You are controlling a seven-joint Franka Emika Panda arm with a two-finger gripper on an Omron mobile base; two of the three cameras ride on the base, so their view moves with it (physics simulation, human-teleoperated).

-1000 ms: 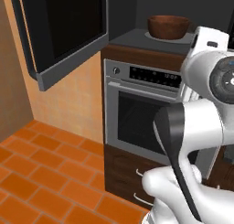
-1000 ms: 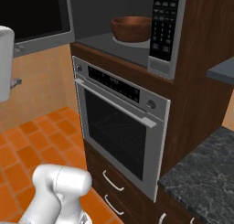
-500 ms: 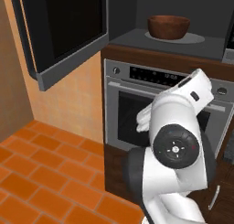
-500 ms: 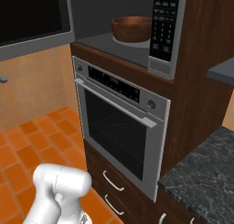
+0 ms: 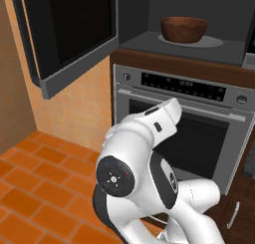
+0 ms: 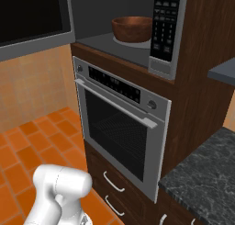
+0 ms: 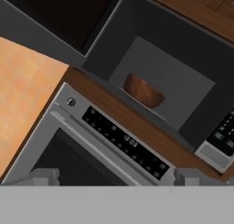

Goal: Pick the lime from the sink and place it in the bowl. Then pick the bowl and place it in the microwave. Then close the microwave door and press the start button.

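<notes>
The reddish-brown bowl (image 5: 183, 28) (image 6: 132, 29) (image 7: 142, 91) stands on the pale turntable (image 5: 214, 41) inside the microwave (image 6: 164, 31). The lime is hidden and the sink is out of view. The microwave door (image 5: 69, 34) (image 6: 32, 17) hangs wide open to the left. In the hand view my gripper (image 7: 118, 176) is open with nothing between its fingers. It is well back from the bowl and looks into the cavity from above the oven's control panel. My arm is folded low in front of the oven.
A steel-fronted oven (image 5: 189, 118) (image 6: 119, 123) with a bar handle sits directly under the microwave, above wooden drawers (image 6: 114, 182). A dark stone counter (image 6: 202, 182) lies at the lower right. An orange tiled floor (image 5: 35, 173) and wall lie to the left.
My arm has swung down from upright at the right to a low fold in front of the oven. The bowl and the door have not moved, and the gripper stays open.
</notes>
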